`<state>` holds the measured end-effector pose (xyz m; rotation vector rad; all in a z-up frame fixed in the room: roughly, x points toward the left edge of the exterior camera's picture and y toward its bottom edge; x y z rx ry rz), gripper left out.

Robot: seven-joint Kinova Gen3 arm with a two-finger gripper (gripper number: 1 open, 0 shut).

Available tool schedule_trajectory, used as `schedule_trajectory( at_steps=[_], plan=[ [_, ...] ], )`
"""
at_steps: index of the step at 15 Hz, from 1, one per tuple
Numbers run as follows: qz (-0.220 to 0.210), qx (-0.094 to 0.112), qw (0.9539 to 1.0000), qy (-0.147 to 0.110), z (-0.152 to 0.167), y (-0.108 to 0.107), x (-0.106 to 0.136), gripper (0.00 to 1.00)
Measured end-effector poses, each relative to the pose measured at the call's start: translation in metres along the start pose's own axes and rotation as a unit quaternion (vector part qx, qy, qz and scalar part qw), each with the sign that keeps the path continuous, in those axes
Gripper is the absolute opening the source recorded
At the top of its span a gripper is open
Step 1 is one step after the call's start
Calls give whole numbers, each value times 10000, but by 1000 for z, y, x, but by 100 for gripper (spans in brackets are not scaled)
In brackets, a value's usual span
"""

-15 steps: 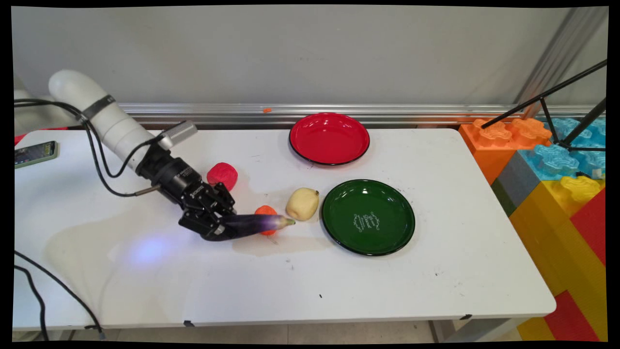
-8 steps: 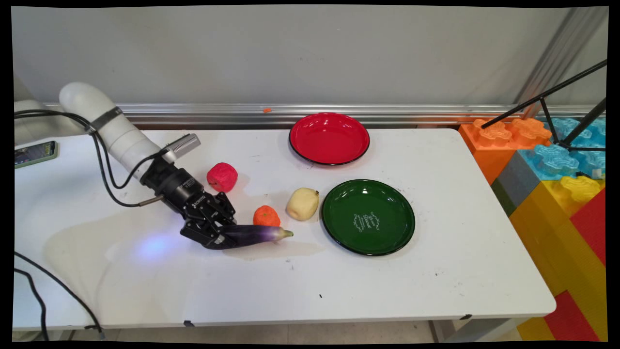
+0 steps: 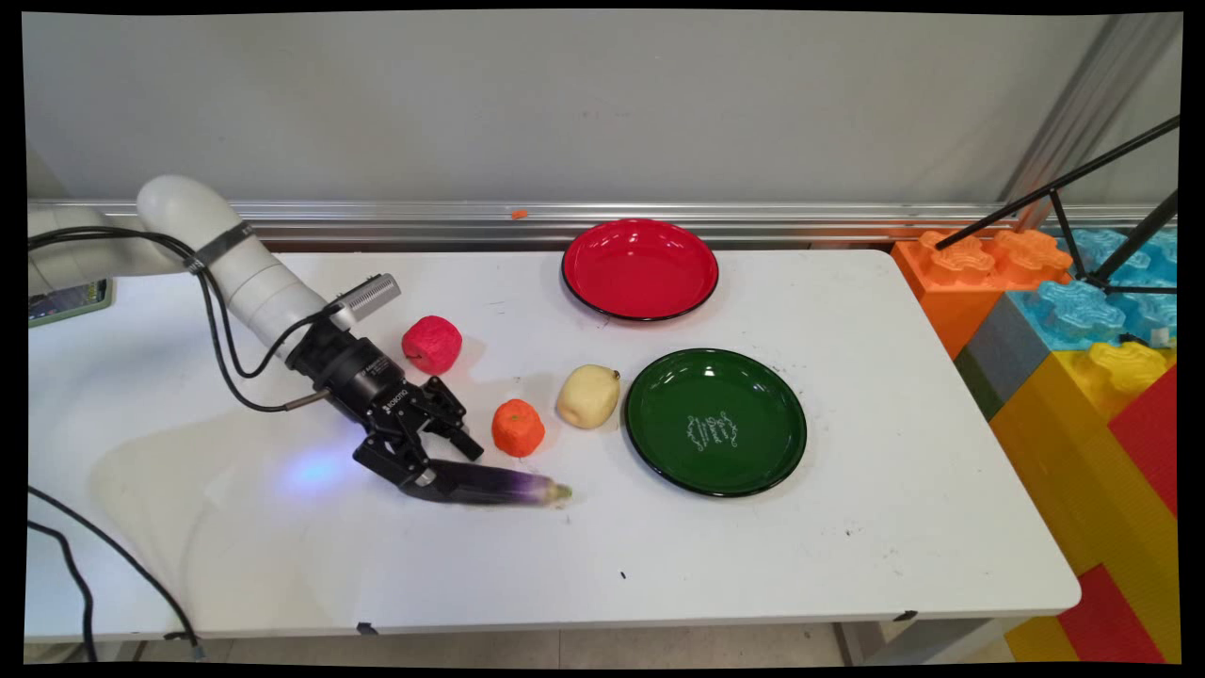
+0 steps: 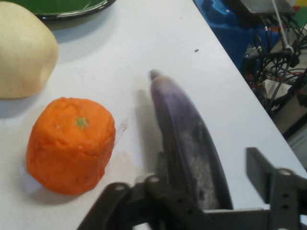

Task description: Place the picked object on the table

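A purple eggplant [image 3: 499,487] lies on the white table [image 3: 753,565], its green stem end pointing right. My gripper [image 3: 450,471] is low over its left end and stands open, the fingers on either side of it. In the hand view the eggplant [image 4: 182,120] runs up between the fingers, and the right finger [image 4: 261,172] stands apart from it. An orange fruit [image 3: 518,427] [image 4: 72,143] sits just behind the eggplant, not touching it. A pale yellow fruit [image 3: 587,396] [image 4: 21,50] lies beyond that.
A red knobbly fruit [image 3: 432,344] sits behind the gripper. A green plate [image 3: 715,485] lies right of the yellow fruit, a red plate [image 3: 640,268] at the back. A phone [image 3: 66,301] is at the far left. Large toy blocks [image 3: 1083,358] stand off the right edge.
The gripper came down and toward the near edge with the eggplant, set it on the table in front of the orange fruit, and opened its fingers.
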<state>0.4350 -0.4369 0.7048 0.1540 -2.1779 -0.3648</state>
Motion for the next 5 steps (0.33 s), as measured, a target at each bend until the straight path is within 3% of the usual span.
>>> schedule_trajectory(
  at_steps=[5],
  plan=[
    [-70,12,10000,51,2,-4,-2,100]
  ],
)
